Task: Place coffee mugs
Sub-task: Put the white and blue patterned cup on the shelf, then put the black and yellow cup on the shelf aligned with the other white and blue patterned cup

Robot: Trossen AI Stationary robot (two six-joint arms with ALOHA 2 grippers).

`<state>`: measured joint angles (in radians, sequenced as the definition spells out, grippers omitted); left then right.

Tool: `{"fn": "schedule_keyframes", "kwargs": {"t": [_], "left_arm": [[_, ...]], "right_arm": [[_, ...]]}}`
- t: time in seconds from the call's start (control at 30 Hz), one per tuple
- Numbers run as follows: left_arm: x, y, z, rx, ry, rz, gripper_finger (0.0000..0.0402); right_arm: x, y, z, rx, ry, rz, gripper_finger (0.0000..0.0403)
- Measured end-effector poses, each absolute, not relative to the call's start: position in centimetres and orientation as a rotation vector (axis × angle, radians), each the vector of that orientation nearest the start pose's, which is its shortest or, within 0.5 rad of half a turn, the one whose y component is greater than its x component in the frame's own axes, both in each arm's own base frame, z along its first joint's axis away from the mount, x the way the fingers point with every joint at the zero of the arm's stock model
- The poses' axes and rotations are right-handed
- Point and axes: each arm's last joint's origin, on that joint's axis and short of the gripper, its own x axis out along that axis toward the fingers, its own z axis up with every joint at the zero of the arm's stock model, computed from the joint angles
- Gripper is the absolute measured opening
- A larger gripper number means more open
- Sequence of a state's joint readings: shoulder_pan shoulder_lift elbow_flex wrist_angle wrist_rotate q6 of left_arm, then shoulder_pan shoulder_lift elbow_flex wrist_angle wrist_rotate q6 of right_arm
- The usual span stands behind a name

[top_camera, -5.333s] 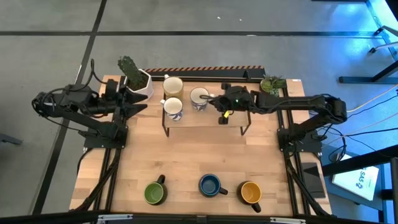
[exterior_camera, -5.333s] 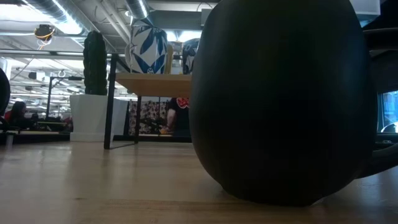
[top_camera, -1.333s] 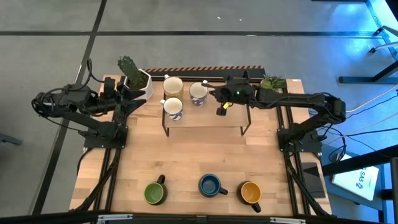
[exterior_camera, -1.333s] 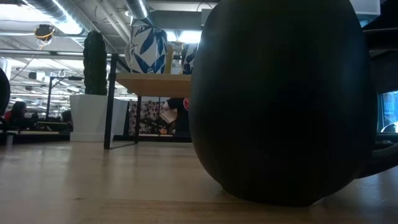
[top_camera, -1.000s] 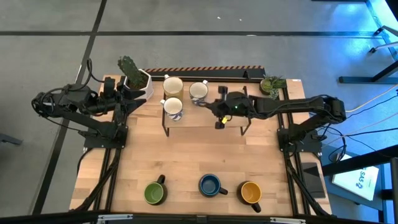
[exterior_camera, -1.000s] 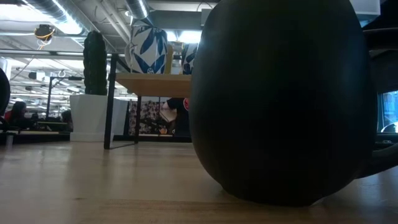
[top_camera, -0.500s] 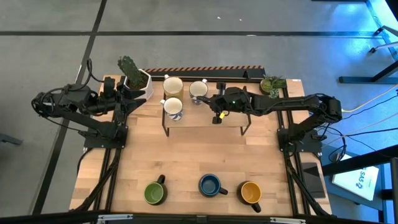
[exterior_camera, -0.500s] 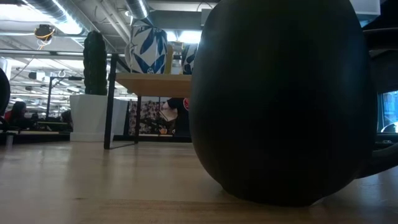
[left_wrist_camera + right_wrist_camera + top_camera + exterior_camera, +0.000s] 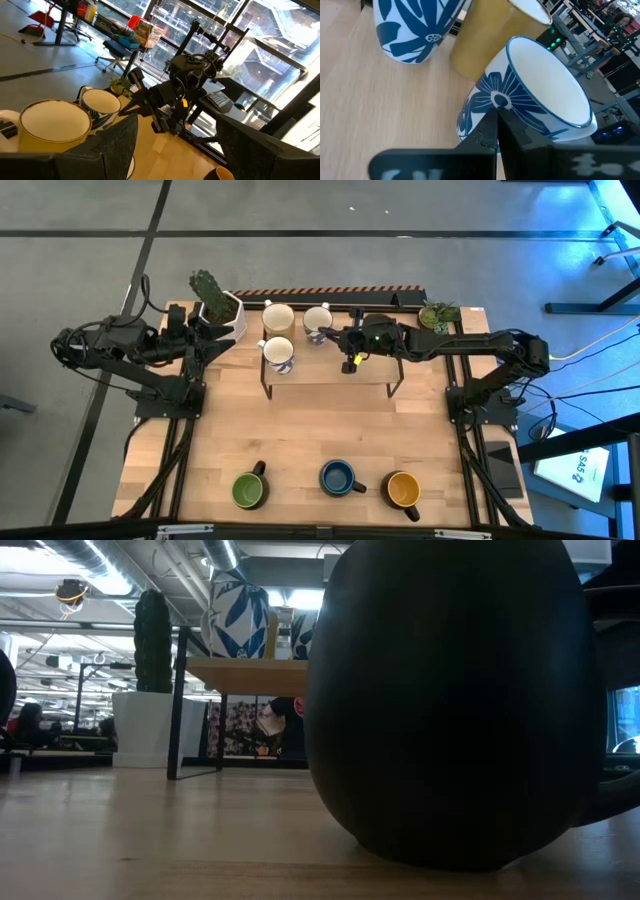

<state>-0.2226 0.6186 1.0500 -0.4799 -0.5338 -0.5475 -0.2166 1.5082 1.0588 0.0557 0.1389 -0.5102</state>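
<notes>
Three pale coffee mugs stand on a small wooden shelf (image 9: pixel 330 370) at the table's far side: a cream one (image 9: pixel 278 318), a blue-patterned one (image 9: pixel 278 353) and a blue-flowered one (image 9: pixel 318 320). My right gripper (image 9: pixel 337 337) is shut, at the flowered mug's (image 9: pixel 520 95) right side. Three dark mugs, green inside (image 9: pixel 249 490), blue inside (image 9: pixel 338 478) and orange inside (image 9: pixel 403 490), stand along the near edge. My left gripper (image 9: pixel 224 332) waits open beside the cactus pot, holding nothing. My right gripper's shut fingertips (image 9: pixel 494 120) lie against the flowered mug's outer wall (image 9: pixel 487 102), low on the side that faces the table's right. The fingers come nearly level, slanting a little down, from the right. The mug stands upright on the shelf.
A white pot with a cactus (image 9: pixel 215 305) stands at the far left and a small leafy plant (image 9: pixel 438 313) at the far right. In the low view the blue-inside dark mug (image 9: pixel 450 700) fills most of the picture. Bare wood (image 9: pixel 320 425) lies between the shelf and the near mugs.
My right gripper, still shut, has gone toward the table's left and a little toward its far edge, up to the flowered mug's side. My left arm has kept still.
</notes>
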Motion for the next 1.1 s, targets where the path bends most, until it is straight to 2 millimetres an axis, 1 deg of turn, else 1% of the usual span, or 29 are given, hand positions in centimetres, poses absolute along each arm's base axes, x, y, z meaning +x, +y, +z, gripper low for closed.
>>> {"fn": "schedule_keyframes", "kwargs": {"t": [0.07,0.17,0.27,0.4,0.47,0.53,0.63,0.73,0.83,0.9,0.97,1.1], "left_arm": [[9.7,-0.8,40.9,-0.527,-0.029,0.275,0.0263],[10.4,-1.3,40.8,-0.559,0.027,0.137,0.0263],[12.2,-2.3,40.1,-0.627,0.141,-0.007,0.0263],[15.1,-4.3,38.8,-0.744,0.334,-0.16,0.0263],[16.3,-5.4,38.0,-0.789,0.432,-0.218,0.0263],[17.3,-6.3,37.3,-0.822,0.507,-0.252,0.0263],[18.2,-7.4,36.6,-0.851,0.561,-0.246,0.0263],[18.3,-8.1,36.6,-0.874,0.555,-0.236,0.0263],[17.9,-8.4,36.7,-0.882,0.542,-0.222,0.0263],[17.4,-8.3,37.0,-0.879,0.515,-0.214,0.0263],[16.8,-8.0,37.4,-0.865,0.475,-0.205,0.0263],[15.6,-7.2,38.1,-0.831,0.406,-0.178,0.0263]], "right_arm": [[32.8,-7.6,28.1,-0.481,0.469,-0.228,0.0],[31.8,-6.9,29.8,-0.468,0.405,-0.172,0.0],[30.0,-6.4,31.5,-0.467,0.403,-0.17,0.0001],[27.1,-5.6,33.4,-0.465,0.421,-0.157,0.0001],[26.0,-4.6,33.7,-0.453,0.45,-0.106,0.0008],[25.3,-3.4,33.5,-0.407,0.489,-0.045,0.0025],[24.5,-0.7,32.6,-0.351,0.598,0.077,0.0066],[23.3,2.1,31.2,-0.311,0.766,0.192,0.0113],[21.7,4.9,30.3,-0.251,0.91,0.247,0.0148],[20.6,6.8,29.9,-0.234,0.985,0.272,0.0159],[19.3,8.4,29.5,-0.219,1.057,0.277,0.0162],[17.3,11.7,29.4,-0.136,1.085,0.285,0.0157]]}}
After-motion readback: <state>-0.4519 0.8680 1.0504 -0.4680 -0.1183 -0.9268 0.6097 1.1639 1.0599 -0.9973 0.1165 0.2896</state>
